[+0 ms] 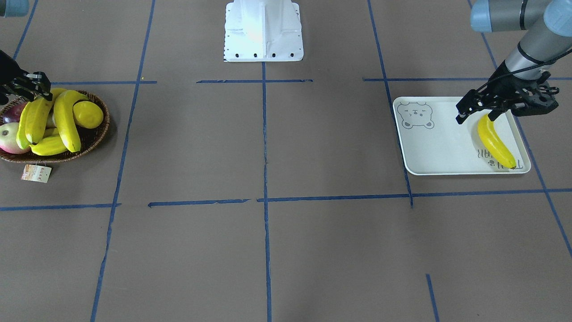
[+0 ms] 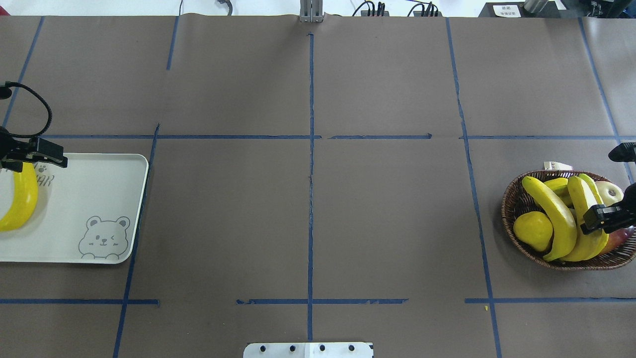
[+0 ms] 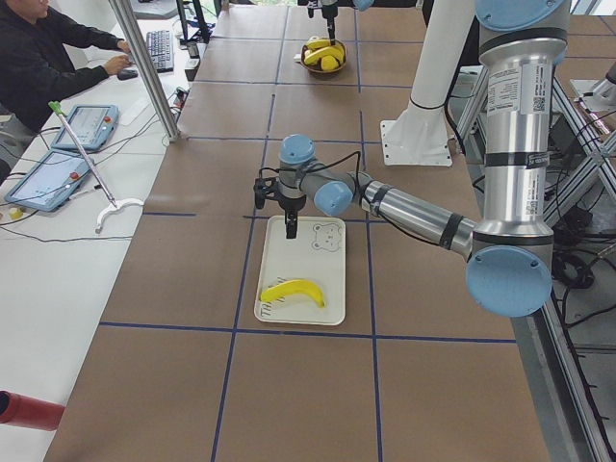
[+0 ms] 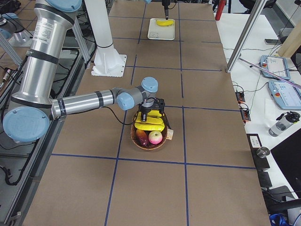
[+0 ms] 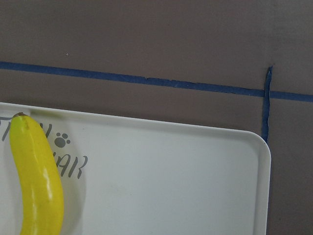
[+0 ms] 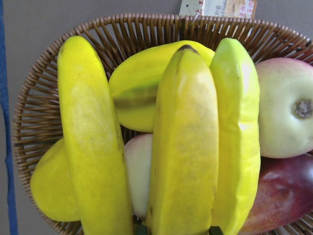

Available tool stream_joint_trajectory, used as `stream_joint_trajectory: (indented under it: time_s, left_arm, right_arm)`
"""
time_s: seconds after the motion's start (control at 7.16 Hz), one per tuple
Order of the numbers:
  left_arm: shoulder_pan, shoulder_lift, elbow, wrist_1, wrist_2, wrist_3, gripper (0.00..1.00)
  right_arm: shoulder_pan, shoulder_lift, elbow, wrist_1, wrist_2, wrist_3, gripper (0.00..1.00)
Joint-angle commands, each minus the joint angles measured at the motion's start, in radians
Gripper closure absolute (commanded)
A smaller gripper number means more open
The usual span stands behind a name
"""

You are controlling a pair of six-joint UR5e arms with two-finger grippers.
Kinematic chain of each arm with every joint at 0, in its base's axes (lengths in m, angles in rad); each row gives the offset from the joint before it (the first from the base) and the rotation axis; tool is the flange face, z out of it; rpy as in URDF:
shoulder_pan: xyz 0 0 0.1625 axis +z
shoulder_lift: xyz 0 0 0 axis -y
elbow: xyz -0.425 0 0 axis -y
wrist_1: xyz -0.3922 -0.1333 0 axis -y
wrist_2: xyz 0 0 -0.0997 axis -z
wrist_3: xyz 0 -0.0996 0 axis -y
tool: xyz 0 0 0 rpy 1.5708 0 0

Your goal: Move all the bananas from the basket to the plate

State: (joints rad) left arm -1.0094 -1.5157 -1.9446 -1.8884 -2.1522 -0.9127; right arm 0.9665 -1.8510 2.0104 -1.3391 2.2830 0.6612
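Count one banana (image 1: 495,141) lying flat on the plate (image 1: 429,152) near the bench's left end, free beneath the wide-spread left hand (image 1: 476,117). Find several more bananas (image 2: 551,214) piled in the basket (image 2: 512,219) near the right end, with the right hand (image 2: 608,219) low astride the middle one (image 6: 183,147); cannot tell whether closed on it. Grip mid-length, squeeze firmly against the glossy skin, then lift straight up, clear of the lemon (image 2: 532,231) and apples (image 2: 608,191), before carrying across.

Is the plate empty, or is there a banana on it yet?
Not empty: one banana lies flat on the plate, near its lettered end.
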Motion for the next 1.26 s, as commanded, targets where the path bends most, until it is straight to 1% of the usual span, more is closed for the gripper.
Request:
stream_joint_trajectory:
  time_s: [0.0,0.28,0.42,0.56,0.84,0.98,1.12]
  left_arm:
    - [0.0,0.0,0.0,0.0,0.0,0.0,0.01]
    - [0.0,0.0,0.0,0.0,0.0,0.0,0.01]
    - [0.0,0.0,0.0,0.0,0.0,0.002,0.01]
    - [0.0,0.0,0.0,0.0,0.0,0.002,0.01]
    - [0.0,0.0,0.0,0.0,0.0,0.002,0.01]
    - [0.0,0.0,0.0,0.0,0.0,0.002,0.01]
    - [0.0,0.0,0.0,0.0,0.0,0.0,0.01]
  right_arm:
    - [0.0,0.006,-0.001,0.001,0.001,0.0,0.65]
    - [0.0,0.015,-0.001,0.0,0.001,0.002,0.67]
    - [0.0,0.013,0.001,0.001,0.001,0.002,0.73]
    - [0.003,0.013,0.004,0.003,0.006,0.002,0.82]
    - [0.009,-0.004,0.019,0.003,0.015,0.0,0.91]
    - [0.012,-0.04,0.049,0.003,0.015,-0.02,0.96]
    - [0.047,-0.084,0.085,-0.002,0.015,-0.069,0.98]
